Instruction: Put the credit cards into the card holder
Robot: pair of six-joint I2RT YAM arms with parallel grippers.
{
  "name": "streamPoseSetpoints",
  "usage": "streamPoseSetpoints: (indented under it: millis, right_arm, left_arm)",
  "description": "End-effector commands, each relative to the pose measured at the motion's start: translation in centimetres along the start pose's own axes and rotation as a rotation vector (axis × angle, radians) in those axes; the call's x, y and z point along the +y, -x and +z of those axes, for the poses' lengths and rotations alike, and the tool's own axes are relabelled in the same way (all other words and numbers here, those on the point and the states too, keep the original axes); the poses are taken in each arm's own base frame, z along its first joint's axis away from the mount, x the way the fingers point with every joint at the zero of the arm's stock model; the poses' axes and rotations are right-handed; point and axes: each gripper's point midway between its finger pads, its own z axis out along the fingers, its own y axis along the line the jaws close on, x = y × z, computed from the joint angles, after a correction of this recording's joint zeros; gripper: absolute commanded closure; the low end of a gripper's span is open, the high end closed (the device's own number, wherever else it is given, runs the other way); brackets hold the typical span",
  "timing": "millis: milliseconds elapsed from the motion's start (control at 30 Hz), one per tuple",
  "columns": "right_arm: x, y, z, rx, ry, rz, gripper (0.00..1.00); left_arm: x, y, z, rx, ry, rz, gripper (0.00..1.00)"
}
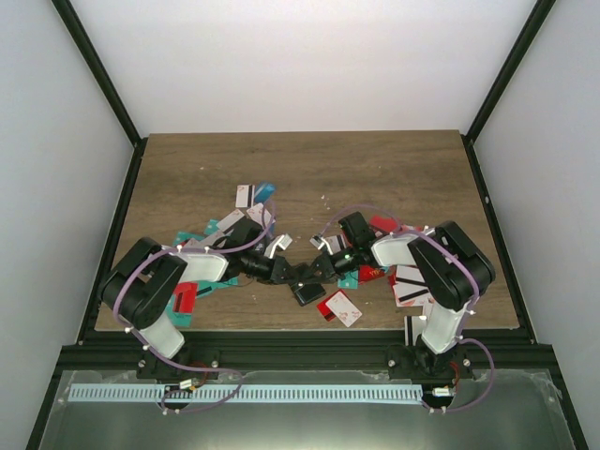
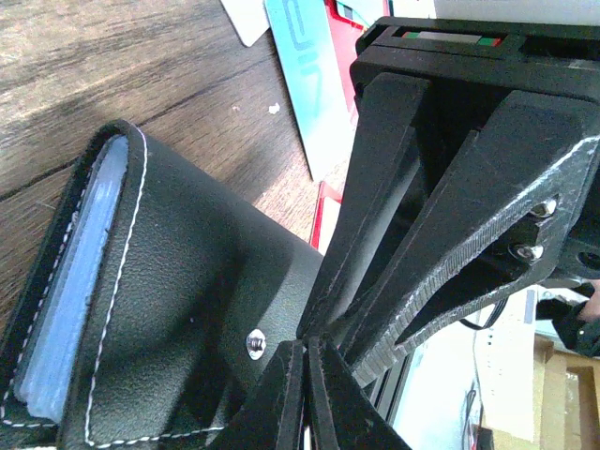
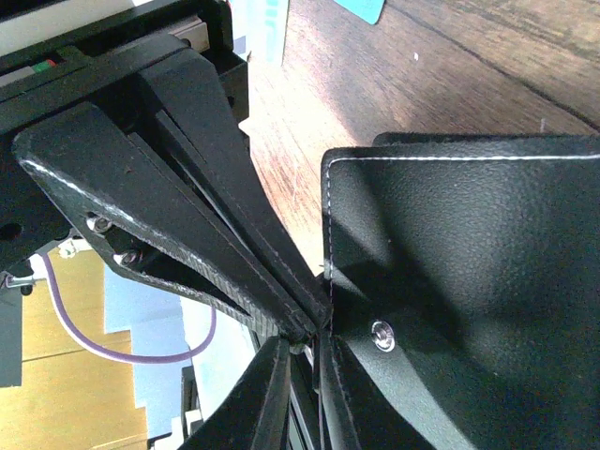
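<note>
1. The card holder (image 1: 307, 293) is midway between the two arms, toward the near edge of the table (image 1: 187, 169). Its black cover with white stitching faces the wrist cameras. Whether it rests on the wood cannot be told.
2. The left gripper (image 2: 305, 398) has its fingers pressed together, pinching the holder's edge beside a metal snap (image 2: 255, 344).
3. The right gripper (image 3: 302, 398) comes in from the opposite side, its fingers almost closed on the same edge. The two sets of fingers crowd each other there.
4. The credit cards (image 1: 339, 307) lie scattered around. A red and white pair lies just beside the holder, teal ones (image 1: 217, 228) lie by the left arm, and striped white ones (image 1: 410, 286) lie under the right arm.
5. Pale blue sleeves (image 2: 66, 309) show along only one side of the holder. Whether any card sits inside cannot be told.
6. Both arms cover some of the cards. From above, the fingers hide part of the holder.
</note>
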Motion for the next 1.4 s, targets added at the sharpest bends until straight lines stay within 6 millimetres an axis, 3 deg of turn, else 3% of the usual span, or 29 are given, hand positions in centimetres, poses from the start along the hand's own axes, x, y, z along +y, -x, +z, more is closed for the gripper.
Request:
streamPoseSetpoints:
  millis: [0,500,933,1167,1367]
  right_arm:
    - [-0.4,-0.7,0.2,0.017,0.018,0.007,0.89]
    - [-0.8,-0.9,0.4,0.022,0.026,0.024,0.82]
    - [-0.1,0.1,0.4,0.015,0.048,0.011,0.87]
    - [-0.1,0.0,0.4,0.016,0.048,0.018,0.99]
    - [-0.2,0.1,0.3,0.009,0.028,0.025,0.99]
  left_arm:
    - [-0.8,1.0,0.2,-0.012,-0.025,0.05,0.96]
    - [-0.6,1.0,0.3,-0.013,-0.029,0.044,0.96]
    - [-0.6,1.1,0.6,-0.004,-0.034,0.045,0.96]
    - [-0.5,1.0,0.7,0.002,-0.032,0.044,0.96]
    - [-0.5,0.9,0.8,0.005,-0.028,0.044,0.95]
